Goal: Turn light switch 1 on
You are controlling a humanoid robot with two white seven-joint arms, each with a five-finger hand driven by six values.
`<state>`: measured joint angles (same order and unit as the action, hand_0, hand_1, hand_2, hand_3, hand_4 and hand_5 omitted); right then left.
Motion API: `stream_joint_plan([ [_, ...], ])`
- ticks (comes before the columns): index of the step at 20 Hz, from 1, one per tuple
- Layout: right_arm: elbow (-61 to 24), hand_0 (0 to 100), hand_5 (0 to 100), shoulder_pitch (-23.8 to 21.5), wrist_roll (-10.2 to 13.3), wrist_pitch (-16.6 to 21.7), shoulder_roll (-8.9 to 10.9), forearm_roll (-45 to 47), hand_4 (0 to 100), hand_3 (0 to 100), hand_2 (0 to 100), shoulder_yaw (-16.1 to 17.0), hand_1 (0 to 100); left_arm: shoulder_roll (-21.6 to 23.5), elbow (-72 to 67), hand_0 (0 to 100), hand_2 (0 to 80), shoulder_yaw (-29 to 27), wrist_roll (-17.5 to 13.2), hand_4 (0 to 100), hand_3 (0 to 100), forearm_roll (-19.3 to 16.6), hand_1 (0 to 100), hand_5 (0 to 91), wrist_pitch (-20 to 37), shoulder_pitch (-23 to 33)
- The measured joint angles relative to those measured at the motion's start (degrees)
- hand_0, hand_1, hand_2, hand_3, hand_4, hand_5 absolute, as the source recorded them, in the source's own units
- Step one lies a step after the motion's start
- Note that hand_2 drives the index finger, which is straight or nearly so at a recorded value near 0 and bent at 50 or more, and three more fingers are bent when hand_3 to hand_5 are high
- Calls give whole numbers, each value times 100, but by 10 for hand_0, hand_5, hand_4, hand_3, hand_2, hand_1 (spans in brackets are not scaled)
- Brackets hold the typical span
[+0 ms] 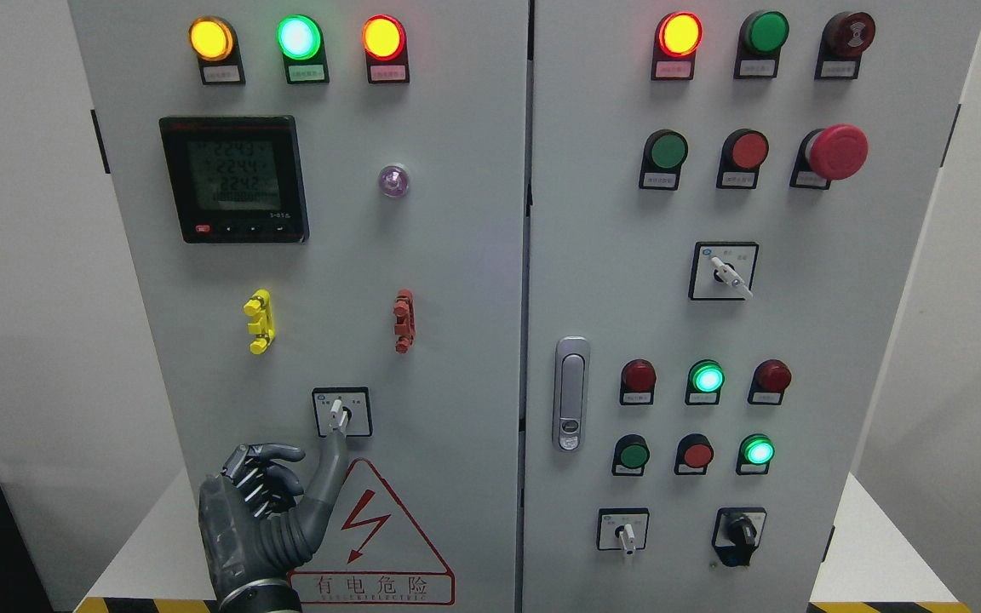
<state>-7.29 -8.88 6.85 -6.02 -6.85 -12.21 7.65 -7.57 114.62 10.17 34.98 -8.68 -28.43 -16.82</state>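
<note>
Low on the left door of the grey control cabinet sits a small rotary selector switch: a white lever on a black-framed square plate, pointing roughly straight up. My left hand comes up from the bottom edge, just below and left of the switch. One long finger is stretched out and its tip touches the lower end of the lever. The other fingers are curled in against the palm and hold nothing. At the top of this door the yellow, green and red lamps are lit.
Above the switch are a yellow clip, a red clip and a digital meter. A warning triangle sticker lies beside my hand. The right door carries a handle, push buttons, an emergency stop and three more selector switches.
</note>
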Motion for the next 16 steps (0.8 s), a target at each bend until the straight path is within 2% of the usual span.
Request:
stream_joint_plan([
  [16,0,54,0,0,4,0,0,-1,0,0,0,0,0,-33,-163,39,601,39,34,948,918,-2,730,861,-171,-220],
])
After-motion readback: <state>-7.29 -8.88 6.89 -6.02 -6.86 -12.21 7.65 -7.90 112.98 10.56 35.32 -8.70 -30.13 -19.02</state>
